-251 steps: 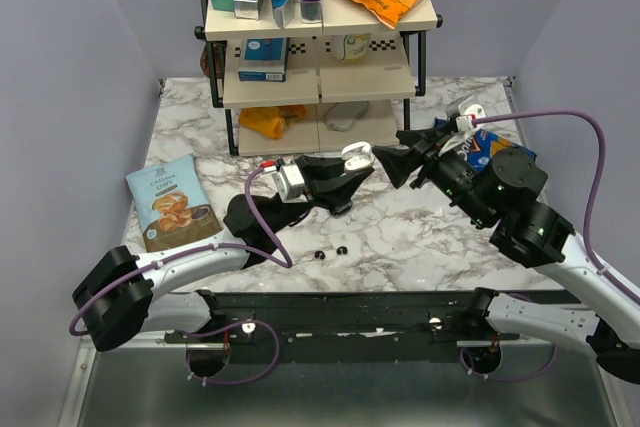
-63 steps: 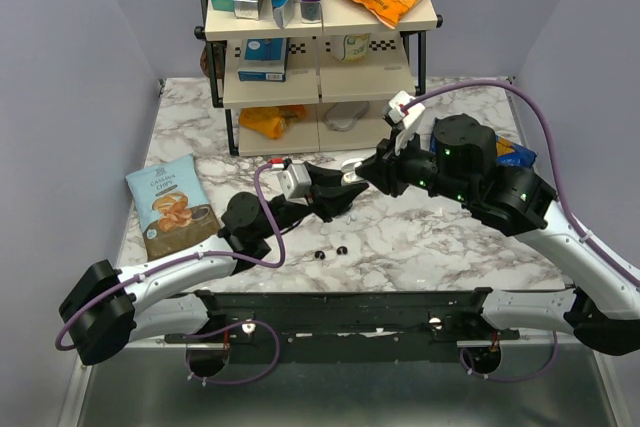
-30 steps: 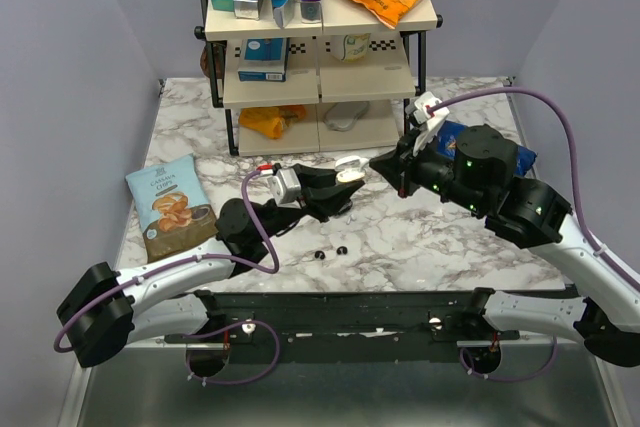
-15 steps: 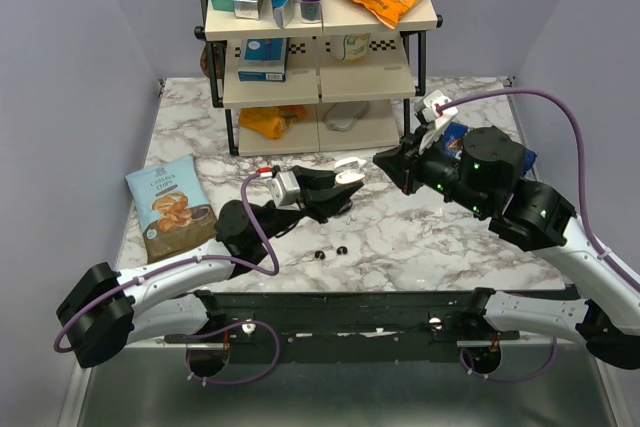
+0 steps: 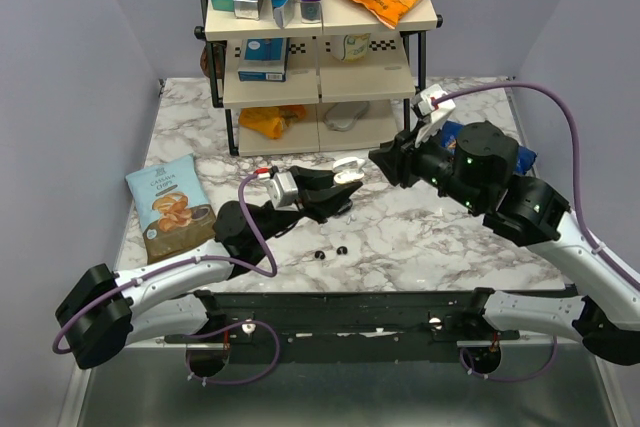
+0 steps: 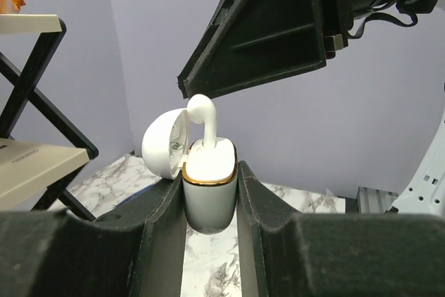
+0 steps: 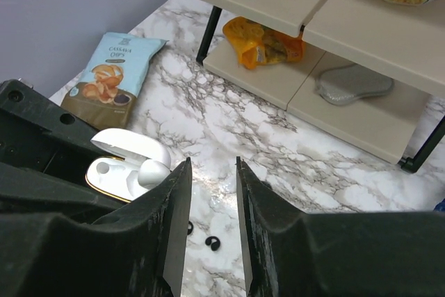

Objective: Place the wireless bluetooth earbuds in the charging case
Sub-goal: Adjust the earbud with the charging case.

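Clamping the charging case (image 6: 208, 172) by its lower body, the left gripper (image 6: 210, 199) is holding it raised above the marble counter (image 5: 420, 237), its jaws closed tight on both sides of the white, gold-rimmed shell. The case's lid (image 6: 163, 147) is hanging open to one side. One white earbud (image 6: 203, 113) is sitting in the case with its rounded end sticking up past the rim; from the right wrist view, a second round socket (image 7: 103, 167) is showing beside it.

The right gripper (image 7: 211, 172) is hovering just beside and above the case, its jaws standing slightly apart and gripping nothing, with marble showing through the gap. It is not touching the earbud.

Two small black bits (image 5: 320, 254) (image 5: 342, 249) are lying close together on the counter below the case, near the front edge; what they are I cannot tell. A cassava chips bag (image 5: 170, 202) is lying flat to the left, and a shelf rack (image 5: 320, 37) is standing at the back, carrying boxes and snack packets
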Robot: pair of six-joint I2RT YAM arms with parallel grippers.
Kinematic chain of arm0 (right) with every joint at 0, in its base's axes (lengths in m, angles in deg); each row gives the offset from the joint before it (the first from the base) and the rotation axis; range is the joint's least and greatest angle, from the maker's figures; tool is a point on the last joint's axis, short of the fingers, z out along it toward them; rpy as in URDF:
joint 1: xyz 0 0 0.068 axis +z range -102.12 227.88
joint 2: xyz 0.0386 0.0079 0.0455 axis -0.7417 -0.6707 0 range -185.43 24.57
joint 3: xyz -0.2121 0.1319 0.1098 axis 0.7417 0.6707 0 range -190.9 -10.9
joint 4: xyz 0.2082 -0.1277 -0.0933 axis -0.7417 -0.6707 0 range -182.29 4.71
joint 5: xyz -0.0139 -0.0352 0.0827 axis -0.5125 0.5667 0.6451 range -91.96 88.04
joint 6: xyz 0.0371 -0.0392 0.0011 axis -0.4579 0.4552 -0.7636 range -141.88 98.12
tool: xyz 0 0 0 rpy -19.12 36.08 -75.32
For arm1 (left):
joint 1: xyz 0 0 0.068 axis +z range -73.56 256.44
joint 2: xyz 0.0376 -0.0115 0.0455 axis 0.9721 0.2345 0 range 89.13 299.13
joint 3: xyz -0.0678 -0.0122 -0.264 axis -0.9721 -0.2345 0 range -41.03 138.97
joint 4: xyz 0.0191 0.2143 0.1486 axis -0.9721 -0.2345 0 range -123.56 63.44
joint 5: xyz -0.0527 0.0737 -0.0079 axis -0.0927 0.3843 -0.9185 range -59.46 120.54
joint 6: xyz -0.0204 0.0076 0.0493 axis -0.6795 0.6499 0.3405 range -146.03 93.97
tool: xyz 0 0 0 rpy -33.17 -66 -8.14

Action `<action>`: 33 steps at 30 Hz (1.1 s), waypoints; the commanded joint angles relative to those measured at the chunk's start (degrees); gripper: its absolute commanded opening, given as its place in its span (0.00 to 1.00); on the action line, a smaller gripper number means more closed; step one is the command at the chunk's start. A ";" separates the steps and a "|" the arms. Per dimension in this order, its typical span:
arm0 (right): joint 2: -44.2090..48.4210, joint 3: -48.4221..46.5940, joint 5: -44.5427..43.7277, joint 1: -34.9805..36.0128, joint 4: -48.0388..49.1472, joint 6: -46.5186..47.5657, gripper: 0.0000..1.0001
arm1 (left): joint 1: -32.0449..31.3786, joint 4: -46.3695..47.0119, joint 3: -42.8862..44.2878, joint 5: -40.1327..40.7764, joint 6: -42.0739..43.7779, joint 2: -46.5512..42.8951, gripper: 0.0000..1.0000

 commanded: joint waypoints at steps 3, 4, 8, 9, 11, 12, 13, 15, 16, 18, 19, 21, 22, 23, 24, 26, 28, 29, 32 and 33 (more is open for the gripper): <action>-0.75 -1.60 0.16 -0.08 0.15 0.76 0.41 | -0.07 2.25 -0.15 -2.22 0.73 -1.45 0.00; -0.92 -1.60 0.69 -0.08 0.06 0.76 0.41 | -0.07 2.25 -0.24 -2.31 0.64 -1.44 0.00; -0.40 -0.90 3.68 -0.17 -0.02 0.94 0.41 | -0.07 1.98 0.11 -2.22 0.90 -1.27 0.00; -0.13 -0.55 4.03 -0.17 0.32 0.94 0.41 | -0.07 1.90 0.20 -2.13 1.08 -1.27 0.00; 0.39 -0.29 5.17 -0.17 0.33 0.94 0.41 | -0.07 1.90 0.28 -1.87 1.08 -1.18 0.00; 0.48 -0.02 5.53 -0.17 0.24 0.85 0.41 | -0.07 1.98 0.37 -1.78 1.17 -1.09 0.00; 0.57 0.07 5.62 -0.08 0.06 0.68 0.41 | -0.07 1.98 0.37 -1.69 1.17 -1.01 0.00; 0.92 0.42 6.23 -0.08 -0.03 0.59 0.41 | -0.07 1.98 0.46 -1.60 1.08 -0.74 0.00; 0.92 0.50 6.32 -0.17 -0.03 0.50 0.41 | -0.07 1.98 0.63 -1.43 1.17 -0.74 0.00; 1.18 0.68 6.94 -0.17 -0.29 0.32 0.41 | -0.07 1.98 0.72 -1.25 1.17 -0.57 0.00; 1.19 0.86 7.03 -0.08 -0.29 0.15 0.41 | -0.07 1.98 0.81 -1.34 1.17 -0.57 0.00; 1.27 1.12 6.94 -0.17 -0.55 0.06 0.41 | -0.07 1.90 0.81 -1.25 1.08 -0.57 0.00; 1.71 1.30 6.85 -0.17 -0.47 0.06 0.41 | -0.07 1.81 0.81 -1.08 1.25 -0.57 0.00; 1.97 1.73 6.24 -0.17 -0.29 -0.11 0.41 | -0.07 1.72 0.90 -1.08 1.34 -0.57 0.00; 2.15 1.91 5.54 -0.08 -0.12 -0.29 0.41 | -0.07 1.63 0.90 -1.08 1.34 -0.65 0.00; 1.98 1.65 3.78 -0.08 -0.46 -0.29 0.41 | -0.07 1.72 0.81 -0.99 1.43 -0.74 0.00; 1.63 1.47 3.25 -0.17 -1.25 -0.38 0.41 | -0.07 1.81 0.72 -1.08 1.34 -0.74 0.00; 1.54 1.65 2.81 -0.17 -1.26 -0.64 0.41 | -0.07 1.81 0.72 -1.25 1.26 -0.74 0.00; 2.06 2.88 1.76 -0.17 0.15 -1.08 0.41 | -0.07 1.98 0.55 -1.60 0.99 -0.83 0.00; 2.07 2.97 1.67 -0.17 0.41 -1.08 0.41 | -0.07 2.07 0.46 -1.69 0.90 -0.92 0.00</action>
